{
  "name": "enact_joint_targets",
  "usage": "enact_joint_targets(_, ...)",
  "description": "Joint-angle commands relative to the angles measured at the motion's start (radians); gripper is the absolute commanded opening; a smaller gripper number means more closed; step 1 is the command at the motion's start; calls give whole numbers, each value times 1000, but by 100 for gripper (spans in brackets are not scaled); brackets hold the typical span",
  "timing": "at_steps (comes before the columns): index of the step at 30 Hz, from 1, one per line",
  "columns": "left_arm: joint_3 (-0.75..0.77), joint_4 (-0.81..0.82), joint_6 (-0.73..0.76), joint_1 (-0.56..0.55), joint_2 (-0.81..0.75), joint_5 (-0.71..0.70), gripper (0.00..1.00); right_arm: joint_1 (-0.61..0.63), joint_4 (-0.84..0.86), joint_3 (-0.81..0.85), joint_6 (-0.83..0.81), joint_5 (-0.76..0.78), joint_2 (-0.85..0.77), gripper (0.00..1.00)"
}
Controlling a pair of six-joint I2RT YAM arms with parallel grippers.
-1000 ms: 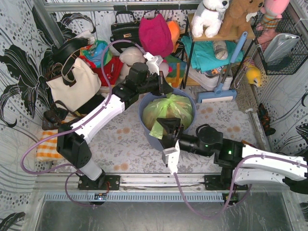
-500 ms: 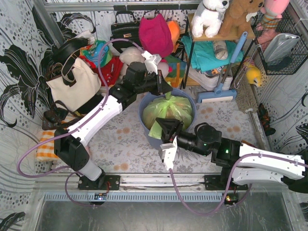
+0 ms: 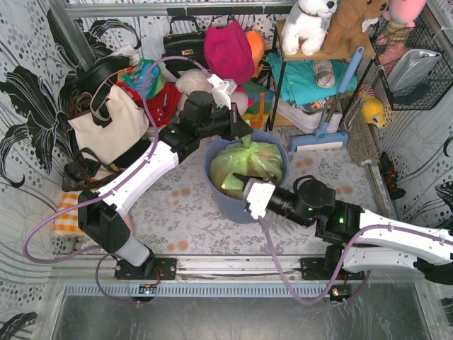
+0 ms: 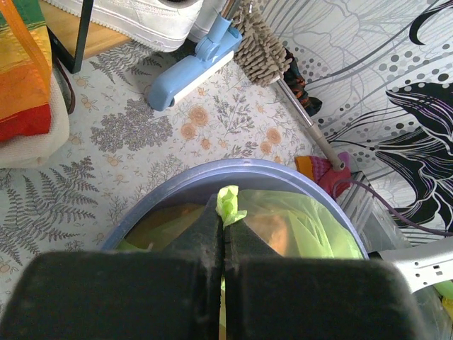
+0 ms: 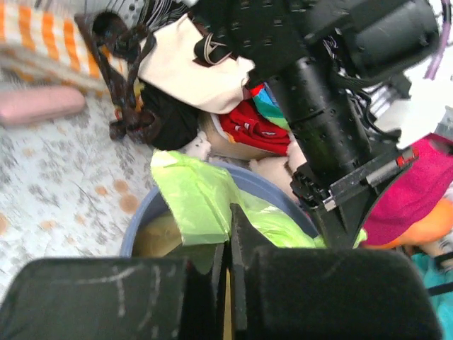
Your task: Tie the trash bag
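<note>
the trash bag (image 3: 249, 163) sits in the blue bin (image 3: 228, 207) at the centre of the top view. the left gripper (image 4: 224, 230) is clamped on a green flap at the far rim. the right gripper (image 5: 228, 237) pinches another flap at the near side, likely so the two tails can be crossed into a knot. no brand or writing is legible.

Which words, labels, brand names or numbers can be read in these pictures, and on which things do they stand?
No text can be read in any view.
Gold plate on the black leather handbag: too small to read.
Dark looped emblem on the cream fabric bag: only a sign, no letters legible.
</note>
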Motion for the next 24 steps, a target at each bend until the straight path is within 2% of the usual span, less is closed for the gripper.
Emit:
enact_joint_targets(1, 14, 30, 27, 0, -27, -16, 0, -1, -23, 82, 421, 127, -5, 0)
enact_joint_targets(6, 28, 43, 38, 1, -21, -42, 0, -2, -191, 172, 878, 252, 13, 0)
enact_joint_targets(10, 13, 129, 61, 1, -24, -75, 0, -3, -318, 238, 1104, 219, 38, 0)
enact_joint_targets(15, 37, 216, 78, 1, -8, -72, 0, -25, -365, 223, 1318, 132, 30, 0)
enact_joint_targets(19, 56, 265, 80, 2, -3, -64, 0, -122, -333, 147, 1475, -13, -3, 0)
enact_joint_targets(24, 64, 322, 82, 2, -7, -47, 0, -208, -209, 82, 1506, -208, -21, 0)
